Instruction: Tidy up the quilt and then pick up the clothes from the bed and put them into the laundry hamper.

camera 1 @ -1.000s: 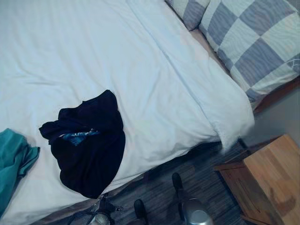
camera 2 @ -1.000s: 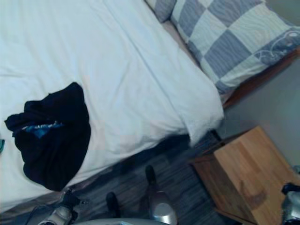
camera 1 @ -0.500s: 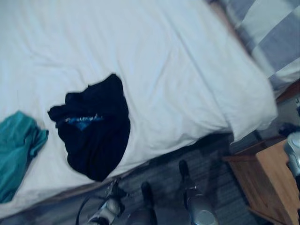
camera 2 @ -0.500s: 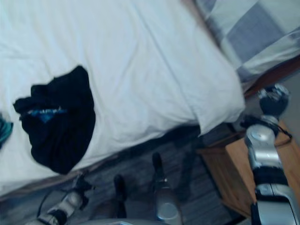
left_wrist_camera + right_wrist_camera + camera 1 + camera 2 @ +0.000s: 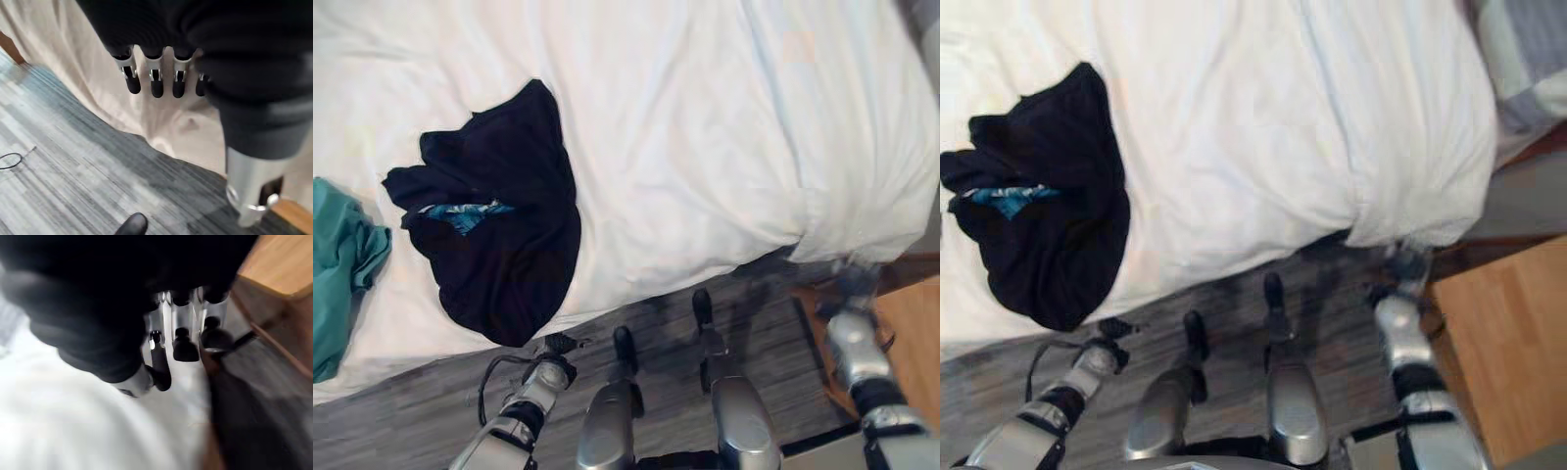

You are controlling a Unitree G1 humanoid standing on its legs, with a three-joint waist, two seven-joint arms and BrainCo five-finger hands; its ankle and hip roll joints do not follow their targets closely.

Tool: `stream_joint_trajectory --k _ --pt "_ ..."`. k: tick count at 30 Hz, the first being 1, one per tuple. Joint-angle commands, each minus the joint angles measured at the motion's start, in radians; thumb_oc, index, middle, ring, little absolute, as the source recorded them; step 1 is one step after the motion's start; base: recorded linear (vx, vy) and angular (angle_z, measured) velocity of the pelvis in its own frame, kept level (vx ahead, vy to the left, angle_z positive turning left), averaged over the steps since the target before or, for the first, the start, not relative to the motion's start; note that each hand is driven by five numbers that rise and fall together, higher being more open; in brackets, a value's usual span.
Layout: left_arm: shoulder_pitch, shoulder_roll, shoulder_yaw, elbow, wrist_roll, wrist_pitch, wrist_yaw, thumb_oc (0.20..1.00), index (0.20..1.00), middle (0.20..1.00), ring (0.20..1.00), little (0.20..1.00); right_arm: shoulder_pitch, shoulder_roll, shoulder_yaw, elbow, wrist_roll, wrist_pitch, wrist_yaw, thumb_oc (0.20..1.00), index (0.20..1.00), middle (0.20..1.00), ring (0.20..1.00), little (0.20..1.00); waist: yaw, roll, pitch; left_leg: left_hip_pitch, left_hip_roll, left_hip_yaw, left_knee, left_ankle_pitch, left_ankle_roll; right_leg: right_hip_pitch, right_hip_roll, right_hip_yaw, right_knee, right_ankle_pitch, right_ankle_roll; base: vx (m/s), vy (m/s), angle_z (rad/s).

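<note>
— On the bed: what lies there?
— A white rumpled quilt (image 5: 685, 147) covers it; a dark navy crumpled garment (image 5: 494, 225) sits near the bed's edge, a teal cloth (image 5: 337, 269) beside it.
— And the hands?
— Left hand (image 5: 156, 81) hangs by the quilt's edge, fingers straight, empty. Right hand (image 5: 186, 340) hovers under the quilt's corner beside a light wooden nightstand (image 5: 1503, 352), fingers nearly closed, holding nothing.
</note>
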Motion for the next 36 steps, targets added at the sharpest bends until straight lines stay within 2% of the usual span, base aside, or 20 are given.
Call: stream_joint_trajectory --k 1,2,3,4,8,11,13,14,16,17,18,22,23,24,26,29,31,32,33,36 --pt "0.041 0.009 -0.028 0.082 0.017 0.014 0.023 1.0 1.0 1.0 1.0 1.0 0.15 0.09 0.073 0.142 -0.062 0.087 0.079 0.2 0.2 0.2 0.2 0.2 -0.003 -0.021 -0.082 -0.09 -0.002 0.003 0.088 -0.06 0.022 -0.038 -0.054 0.039 0.191 -0.258 0.1 0.04 0.143 0.27" --pt "0.045 0.006 -0.036 0.082 0.026 0.016 0.02 1.0 1.0 1.0 1.0 1.0 0.167 0.111 0.09 0.191 -0.079 0.103 0.097 0.278 0.278 0.278 0.278 0.278 0.0 -0.03 -0.092 -0.071 -0.007 0.001 0.074 -0.062 0.027 -0.021 -0.06 0.037 0.175 -0.248 0.105 0.02 0.181 0.18" --pt "0.051 0.007 -0.041 0.081 0.038 0.016 0.018 1.0 1.0 1.0 1.0 1.0 0.186 0.127 0.103 0.225 -0.095 0.113 0.114 0.501 0.501 0.501 0.501 0.501 0.005 -0.036 -0.103 -0.051 -0.014 0.002 0.057 -0.061 0.032 -0.008 -0.065 0.034 0.162 -0.238 0.111 0.02 0.183 0.09" --pt "0.054 0.006 -0.049 0.082 0.047 0.015 0.015 1.0 1.0 1.0 1.0 1.0 0.187 0.14 0.109 0.274 -0.104 0.124 0.131 1.0 1.0 1.0 1.0 1.0 0.01 -0.04 -0.114 -0.034 -0.022 0.0 0.035 -0.058 0.037 0.002 -0.073 0.034 0.151 -0.225 0.121 -0.01 0.227 0.01" --pt "0.043 0.015 -0.077 0.086 0.092 0.012 -0.01 1.0 1.0 1.0 1.0 1.0 0.16 0.135 0.143 0.341 -0.187 0.152 0.148 1.0 1.0 1.0 1.0 1.0 0.027 -0.028 -0.115 -0.005 -0.034 -0.008 -0.03 -0.025 0.052 -0.017 -0.073 0.018 0.213 -0.202 0.159 -0.12 0.202 0.03" --pt "0.037 0.026 -0.107 0.069 0.123 0.013 -0.02 1.0 1.0 1.0 1.0 1.0 0.143 0.121 0.176 0.331 -0.21 0.14 0.142 1.0 1.0 1.0 1.0 1.0 0.031 0.002 -0.101 -0.019 -0.043 -0.039 -0.027 -0.003 0.065 -0.014 0.044 0.046 0.359 -0.315 0.118 -0.16 0.131 0.26" --pt "0.015 0.02 -0.11 0.064 0.111 0.013 -0.012 1.0 1.0 1.0 1.0 1.0 0.112 0.12 0.212 0.311 -0.232 0.142 0.133 1.0 1.0 1.0 1.0 1.0 0.061 -0.003 -0.089 -0.053 -0.075 -0.055 -0.013 0.005 0.071 0.024 0.061 -0.017 0.32 -0.356 0.065 -0.19 0.088 0.27" --pt "-0.012 -0.001 -0.106 0.082 0.104 0.01 0.013 1.0 1.0 1.0 1.0 1.0 0.064 0.111 0.25 0.292 -0.225 0.123 0.135 1.0 1.0 1.0 1.0 1.0 0.077 0.001 -0.066 -0.122 -0.11 -0.078 0.089 -0.015 0.074 0.06 0.068 0.018 0.241 -0.36 0.043 -0.26 0.046 0.25" --pt "-0.037 -0.028 -0.116 0.0 0.053 -0.012 0.024 1.0 1.0 1.0 1.0 1.0 0.019 0.066 0.278 0.241 -0.233 0.113 0.127 1.0 1.0 1.0 1.0 1.0 0.096 0.02 -0.014 -0.255 -0.123 -0.034 0.269 -0.018 0.015 0.064 0.036 0.017 0.178 -0.353 0.013 -0.3 0.069 0.53" --pt "-0.037 -0.028 -0.115 0.0 0.053 -0.012 0.024 1.0 1.0 1.0 1.0 1.0 0.018 0.066 0.278 0.242 -0.233 0.113 0.127 1.0 1.0 1.0 1.0 1.0 0.096 0.022 -0.017 -0.261 -0.122 -0.035 0.27 -0.016 0.015 0.06 0.037 0.017 0.177 -0.351 0.013 -0.24 0.161 0.78" --pt "-0.041 -0.039 -0.108 -0.028 0.013 -0.028 0.033 1.0 1.0 1.0 1.0 1.0 -0.003 0.046 0.295 0.223 -0.251 0.118 0.115 1.0 1.0 1.0 1.0 1.0 0.095 0.034 -0.008 -0.292 -0.066 0.007 0.337 -0.006 -0.017 0.068 0.01 0.001 0.147 -0.349 0.01 -0.1 0.123 0.6" --pt "-0.035 -0.039 -0.101 -0.009 0.009 -0.027 0.042 1.0 1.0 1.0 1.0 1.0 -0.012 0.043 0.301 0.212 -0.264 0.126 0.111 1.0 1.0 1.0 1.0 1.0 0.088 0.022 -0.022 -0.263 -0.013 -0.011 0.312 -0.023 -0.002 0.082 -0.03 -0.019 0.123 -0.323 0.034 0.0 0.187 0.3" --pt "-0.018 -0.039 -0.094 0.013 0.011 -0.023 0.049 1.0 1.0 1.0 1.0 1.0 -0.004 0.047 0.284 0.201 -0.254 0.125 0.112 1.0 1.0 1.0 1.0 1.0 0.086 0.006 -0.051 -0.234 0.04 -0.076 0.259 -0.02 -0.004 0.077 -0.062 -0.019 0.115 -0.314 0.052 0.05 0.21 0.24" --pt "-0.018 -0.039 -0.094 0.013 0.011 -0.023 0.049 1.0 1.0 1.0 1.0 1.0 -0.004 0.047 0.284 0.201 -0.254 0.125 0.112 1.0 1.0 1.0 1.0 1.0 0.085 0.006 -0.053 -0.236 0.039 -0.076 0.256 -0.017 -0.004 0.074 -0.063 -0.02 0.115 -0.312 0.051 0.12 0.521 0.09" --pt "-0.004 -0.049 -0.085 0.046 0.002 -0.024 0.053 1.0 1.0 1.0 1.0 1.0 0.012 0.054 0.245 0.218 -0.231 0.127 0.107 1.0 1.0 1.0 1.0 1.0 0.065 -0.008 -0.098 -0.204 0.161 -0.126 0.141 0.049 -0.02 0.059 -0.122 -0.009 0.114 -0.308 0.078 0.12 0.618 0.02" --pt "0.012 -0.052 -0.092 0.073 0.031 -0.015 0.04 1.0 1.0 1.0 1.0 1.0 0.065 0.058 0.199 0.262 -0.213 0.127 0.128 1.0 1.0 1.0 1.0 1.0 0.031 0.013 -0.161 -0.116 0.273 0.01 -0.012 0.097 -0.051 0.09 -0.203 -0.039 0.089 -0.312 0.128 0.18 0.72 0.06" --pt "0.02 -0.051 -0.112 0.069 0.068 -0.011 0.028 1.0 1.0 1.0 1.0 1.0 0.107 0.076 0.156 0.287 -0.203 0.137 0.139 1.0 1.0 1.0 1.0 1.0 0.02 0.017 -0.187 -0.097 0.244 0.041 -0.021 0.088 -0.081 0.112 -0.254 -0.053 0.083 -0.269 0.156 0.19 0.664 0.3" --pt "0.018 -0.053 -0.119 0.068 0.084 -0.005 0.024 1.0 1.0 1.0 1.0 1.0 0.102 0.078 0.148 0.292 -0.202 0.147 0.131 1.0 1.0 1.0 1.0 1.0 0.014 0.007 -0.192 -0.106 0.204 0.046 -0.001 0.073 -0.078 0.108 -0.302 -0.058 0.086 -0.186 0.181 0.15 0.815 0.56" --pt "0.015 -0.029 -0.127 0.063 0.106 -0.001 0.019 1.0 1.0 1.0 1.0 1.0 0.108 0.115 0.139 0.276 -0.186 0.15 0.132 1.0 1.0 1.0 1.0 1.0 0.009 -0.008 -0.181 -0.072 0.176 0.09 0.015 0.037 -0.065 0.072 -0.326 -0.08 0.146 -0.116 0.168 0.08 0.527 0.55" --pt "0.013 -0.001 -0.128 0.064 0.127 -0.001 0.002 1.0 1.0 1.0 1.0 1.0 0.117 0.134 0.152 0.242 -0.174 0.131 0.142 1.0 1.0 1.0 1.0 1.0 0.003 -0.004 -0.185 -0.039 0.156 0.144 -0.004 0.03 -0.047 0.04 -0.262 -0.096 0.24 -0.167 0.145 0.06 0.47 0.03"
